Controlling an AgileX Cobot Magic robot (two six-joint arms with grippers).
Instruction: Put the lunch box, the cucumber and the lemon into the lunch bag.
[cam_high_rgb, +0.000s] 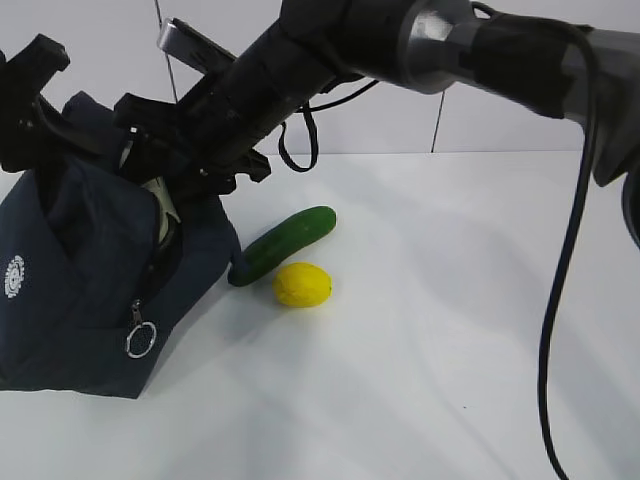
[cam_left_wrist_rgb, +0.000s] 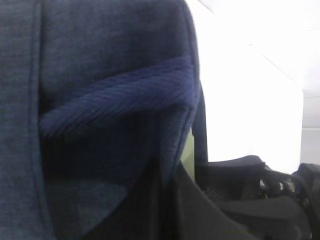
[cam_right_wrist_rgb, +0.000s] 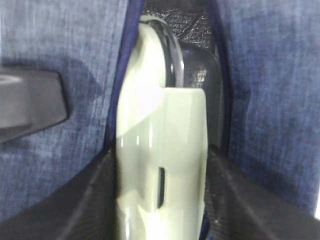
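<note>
White tabletop (cam_high_rgb: 430, 330) runs back to a pale panelled wall. At the far left the left gripper (cam_high_rgb: 30, 95) is pressed into the top rear of the navy lunch bag (cam_high_rgb: 70, 300); its jaws are closed tight, but whether they pinch the fabric cannot be told, since its wrist camera sees mostly denim-like cloth and a ribbed navy handle strap (cam_left_wrist_rgb: 120, 97). On the bag's left face is a small round white logo (cam_high_rgb: 14, 276), its writing too small to read. A silver ring pull (cam_high_rgb: 140, 340) hangs from the zipper at the bag's front corner. The right gripper (cam_high_rgb: 165, 205) reaches across into the open mouth, jaws about half open and clamped on the lunch box (cam_right_wrist_rgb: 160, 150), which stands on edge, sage-green lid toward the camera, partly down between the bag's walls. Just right of the bag lies the cucumber (cam_high_rgb: 283, 244), one end touching the fabric, with the lemon (cam_high_rgb: 302, 284) just beside it.
</note>
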